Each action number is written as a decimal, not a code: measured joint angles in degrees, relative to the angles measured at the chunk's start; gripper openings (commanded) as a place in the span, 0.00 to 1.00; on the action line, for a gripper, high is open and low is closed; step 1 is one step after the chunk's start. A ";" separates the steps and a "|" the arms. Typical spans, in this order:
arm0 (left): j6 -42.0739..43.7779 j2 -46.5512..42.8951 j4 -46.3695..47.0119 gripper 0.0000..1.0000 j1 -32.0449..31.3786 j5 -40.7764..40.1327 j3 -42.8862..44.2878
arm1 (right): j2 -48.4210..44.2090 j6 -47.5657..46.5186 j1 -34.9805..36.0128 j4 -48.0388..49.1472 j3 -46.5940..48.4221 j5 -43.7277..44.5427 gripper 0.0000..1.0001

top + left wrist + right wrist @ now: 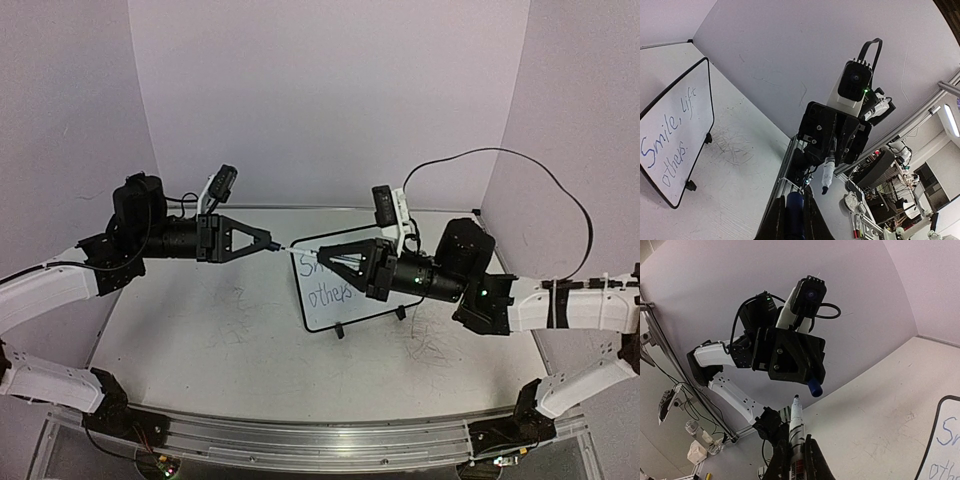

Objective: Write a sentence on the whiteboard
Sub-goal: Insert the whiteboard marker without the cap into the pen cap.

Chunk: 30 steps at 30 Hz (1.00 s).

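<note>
The whiteboard (332,310) stands tilted on its two black feet mid-table, and its face shows clearly in the left wrist view (687,107). The sentence (669,142) reads "Smile, lift others." in two lines; from above, the right gripper covers part of the sentence (330,295). My left gripper (270,245) (794,200) is shut on a blue marker cap (794,212). My right gripper (327,260) (795,440) is shut on a white marker (796,422) with its dark tip bare. Cap (814,387) and marker tip face each other a short gap apart, above the board's upper left corner.
Grey scuff scribbles (430,350) mark the tabletop right of the board. A black cable (520,165) loops across the right wall. An aluminium rail (320,440) runs along the near edge between the arm bases. White walls close the back and sides.
</note>
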 measured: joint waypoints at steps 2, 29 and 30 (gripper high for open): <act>-0.22 0.03 0.73 0.00 -0.23 0.04 0.00 | 1.39 0.80 0.00 1.08 0.15 -0.45 0.00; -2.22 -0.86 4.98 0.00 -0.75 -0.01 0.00 | 1.97 3.35 0.00 5.29 -0.94 2.80 0.00; -2.32 -0.86 4.99 0.00 -0.81 -0.01 0.00 | 1.97 3.35 0.00 5.34 -0.94 2.83 0.00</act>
